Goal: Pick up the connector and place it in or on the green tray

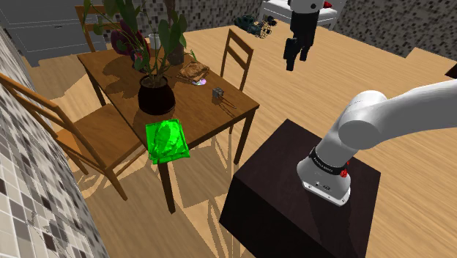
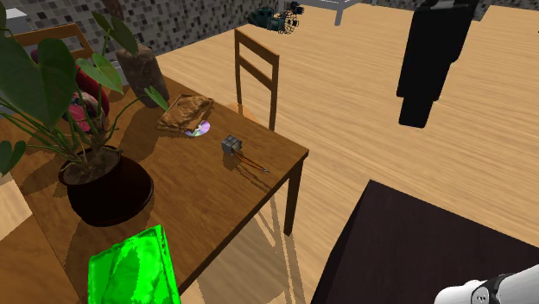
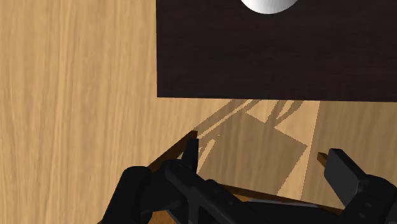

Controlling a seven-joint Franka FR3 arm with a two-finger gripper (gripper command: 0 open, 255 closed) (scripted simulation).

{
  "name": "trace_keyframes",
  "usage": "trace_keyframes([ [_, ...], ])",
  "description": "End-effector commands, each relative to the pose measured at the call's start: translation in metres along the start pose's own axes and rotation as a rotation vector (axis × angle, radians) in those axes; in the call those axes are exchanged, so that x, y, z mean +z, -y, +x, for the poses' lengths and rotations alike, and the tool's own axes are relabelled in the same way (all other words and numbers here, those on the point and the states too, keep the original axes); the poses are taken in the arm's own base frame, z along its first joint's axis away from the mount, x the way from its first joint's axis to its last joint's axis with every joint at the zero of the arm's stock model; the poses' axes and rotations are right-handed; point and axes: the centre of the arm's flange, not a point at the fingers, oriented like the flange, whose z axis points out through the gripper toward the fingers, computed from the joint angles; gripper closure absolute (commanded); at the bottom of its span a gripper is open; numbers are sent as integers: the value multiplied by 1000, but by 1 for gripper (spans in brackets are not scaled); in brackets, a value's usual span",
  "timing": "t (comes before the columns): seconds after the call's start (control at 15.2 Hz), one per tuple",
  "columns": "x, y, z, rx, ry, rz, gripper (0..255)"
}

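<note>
The connector [image 1: 217,94] is a small grey block with thin wires trailing from it. It lies on the wooden table [image 1: 198,113] near the corner closest to the stand, and I see the connector [image 2: 231,145] again in the second exterior view. The green tray [image 1: 166,141] rests on the table's near edge, partly overhanging it, and the tray [image 2: 134,269] sits below the plant pot in the second exterior view. My black gripper [image 1: 291,64] hangs high over the floor, well off to the connector's right. In the wrist view the gripper [image 3: 264,162] is open, with nothing between its fingers.
A large plant in a black pot [image 1: 156,95] stands behind the tray, to the connector's left. A brown flat object with a disc [image 2: 186,114] lies farther back. Chairs [image 1: 238,51] flank the table. The dark stand [image 1: 293,198] is at lower right.
</note>
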Motion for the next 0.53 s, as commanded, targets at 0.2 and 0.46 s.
trace_keyframes([
  [0.2,24,-7,30,6,-6,8,0],
  [0.46,55,-15,71,15,-15,19,0],
])
